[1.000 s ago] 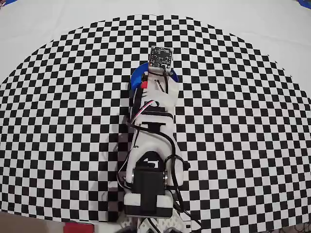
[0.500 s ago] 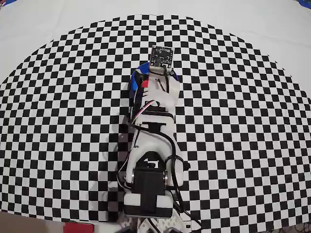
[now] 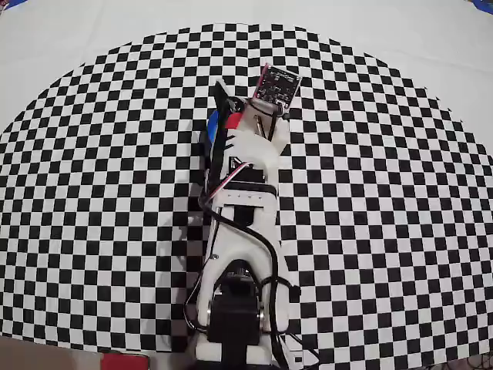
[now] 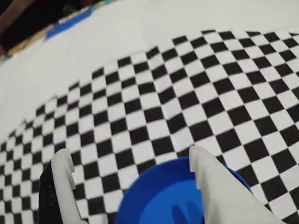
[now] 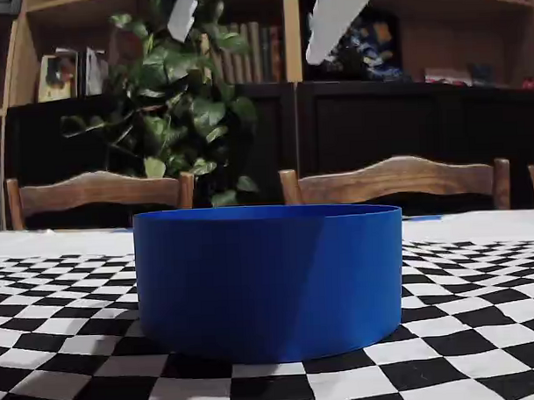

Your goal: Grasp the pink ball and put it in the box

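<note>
My gripper (image 4: 128,156) hangs above the box (image 5: 269,281), fingers (image 4: 212,186) apart, nothing between them. No ball visible in any view; I'd guess it's in the box. Risk: if it bounced out, I wouldn't see it under the arm.

One round bright blue plastic tub (image 5: 269,283) stands on the checkered cloth, in the lower middle of the fixed view. One white arm reaches over it, carrying one two-finger gripper (image 4: 128,161) with two pale fingers (image 4: 63,168), seen at the bottom of the wrist view. Behind, across the middle of the fixed view, I count three wooden chair backs (image 5: 96,190), one of them cut off at the edge, and one leafy green plant (image 5: 180,98) at upper left.
</note>
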Controlling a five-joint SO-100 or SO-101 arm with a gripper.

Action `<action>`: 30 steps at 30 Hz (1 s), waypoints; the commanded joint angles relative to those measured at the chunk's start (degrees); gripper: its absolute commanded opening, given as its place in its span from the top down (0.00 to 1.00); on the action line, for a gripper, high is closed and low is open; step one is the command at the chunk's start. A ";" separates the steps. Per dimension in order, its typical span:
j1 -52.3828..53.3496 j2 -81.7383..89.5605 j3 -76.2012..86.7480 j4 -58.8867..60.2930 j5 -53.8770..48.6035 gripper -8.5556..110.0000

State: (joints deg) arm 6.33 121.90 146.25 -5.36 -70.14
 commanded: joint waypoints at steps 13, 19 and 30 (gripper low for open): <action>0.00 31.03 8.17 6.59 44.12 0.93; -0.70 47.81 13.36 25.84 54.93 0.93; -1.23 63.28 31.99 36.30 57.39 0.93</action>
State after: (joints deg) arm 5.71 182.72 177.28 28.48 -13.71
